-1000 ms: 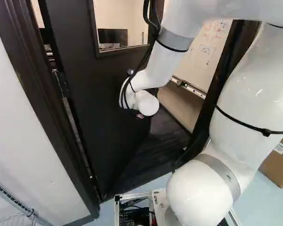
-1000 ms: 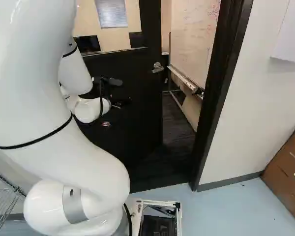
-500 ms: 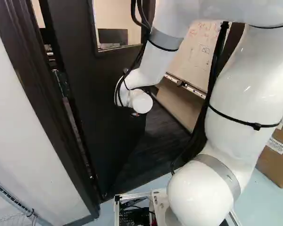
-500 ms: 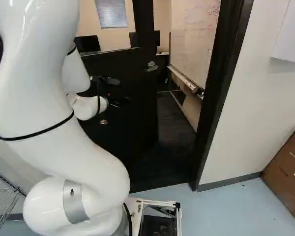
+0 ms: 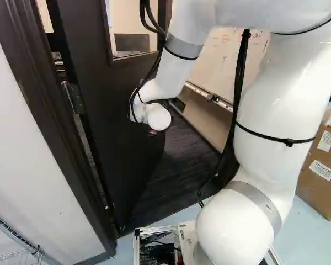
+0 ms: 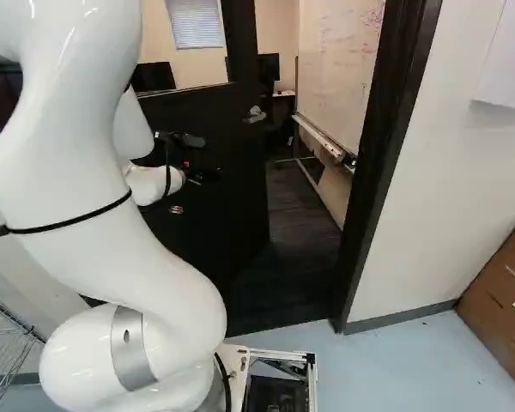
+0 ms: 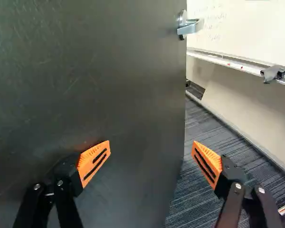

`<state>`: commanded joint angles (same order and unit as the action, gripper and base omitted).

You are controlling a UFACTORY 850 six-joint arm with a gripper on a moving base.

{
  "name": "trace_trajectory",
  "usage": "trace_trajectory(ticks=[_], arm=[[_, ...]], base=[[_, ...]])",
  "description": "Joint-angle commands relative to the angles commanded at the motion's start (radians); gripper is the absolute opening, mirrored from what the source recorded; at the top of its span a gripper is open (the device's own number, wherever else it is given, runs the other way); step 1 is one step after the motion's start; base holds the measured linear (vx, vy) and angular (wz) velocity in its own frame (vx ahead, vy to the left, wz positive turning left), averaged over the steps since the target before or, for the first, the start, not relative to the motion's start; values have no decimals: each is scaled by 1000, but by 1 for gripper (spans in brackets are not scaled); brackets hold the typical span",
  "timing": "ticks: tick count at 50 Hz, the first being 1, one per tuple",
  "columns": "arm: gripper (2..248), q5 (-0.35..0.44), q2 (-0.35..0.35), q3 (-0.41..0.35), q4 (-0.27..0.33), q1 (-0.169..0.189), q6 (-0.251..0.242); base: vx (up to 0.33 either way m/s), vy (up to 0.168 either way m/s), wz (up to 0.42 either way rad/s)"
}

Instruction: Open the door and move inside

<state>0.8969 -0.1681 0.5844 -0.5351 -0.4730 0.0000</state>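
Observation:
My gripper (image 6: 208, 174) is at the dark door's face in the right base view, low and to the hinge side of its lever handle (image 6: 255, 115). The door (image 6: 232, 206) stands ajar, swung inward, with a gap between its free edge and the right post. In the wrist view the gripper (image 7: 151, 151) has its fingers wide apart, nothing held between them. One orange pad (image 7: 94, 162) is close against or near the door face (image 7: 109, 85); whether it touches I cannot tell. The other finger stands past the door's edge. The silver handle (image 7: 190, 27) is ahead, out of reach of both fingers.
Dark door frame posts stand at the left (image 5: 49, 127) and right (image 6: 382, 163). Inside, a whiteboard (image 6: 339, 69) with a tray lines the right side above dark flooring (image 6: 300, 232). Cardboard boxes (image 5: 323, 171) stand right of the doorway, a wire rack (image 5: 14, 234) left.
The door has swung further inward, its handle shifting left in the right base view and the gap widening. My arm has moved along with it. The base has stayed put.

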Motion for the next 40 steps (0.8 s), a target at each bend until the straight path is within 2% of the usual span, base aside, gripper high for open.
trace_trajectory(ticks=[24,40], arm=[[247,0,-42,47,1,-41,0],[247,0,-68,78,30,-64,0]], base=[[0,0,0],[0,0,0]])
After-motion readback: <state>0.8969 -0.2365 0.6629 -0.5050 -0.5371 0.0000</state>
